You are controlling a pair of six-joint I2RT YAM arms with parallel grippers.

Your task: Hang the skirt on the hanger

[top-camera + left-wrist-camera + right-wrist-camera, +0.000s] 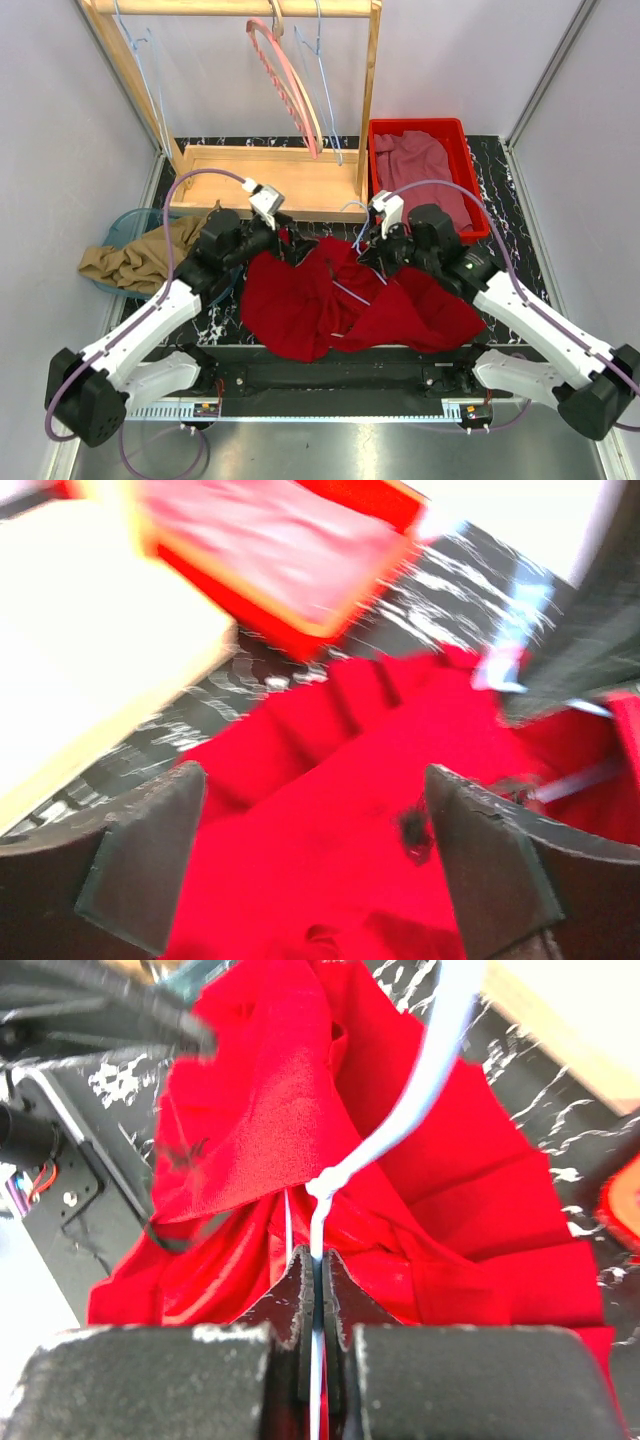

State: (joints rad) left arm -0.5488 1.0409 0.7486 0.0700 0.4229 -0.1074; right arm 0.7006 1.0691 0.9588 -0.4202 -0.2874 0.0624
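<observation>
The job looks about midway. The skirt (340, 300) lies crumpled on the table (510, 230) between the two arms, its red cloth spread in loose folds and partly lifted off the surface. A pale wire hanger (425, 1085) is down among those folds. Its neck and hook rise out of the cloth, while its shoulders are buried, so it cannot be told whether they sit inside the waistband or merely under a flap. The right fingers (290, 1305) are pressed together on the thin wire just below the twist at the neck, pinning the hanger in place. The left fingers (140, 860) stand spread wide over the skirt's upper left part with nothing between them but the cloth below; whether they touch it is unclear, as the wrist view is blurred. What seems done is that hanger and skirt are together, with the hanger steadied by one arm. What seems left is taking an edge of the skirt with the free fingers, drawing the waist over both ends of the hanger so that it hangs evenly, and perhaps carrying it to the wooden rack (250, 180) behind, where other hangers are hooked. The red bin (420, 126) at the back right holds another, pinkish cloth.
</observation>
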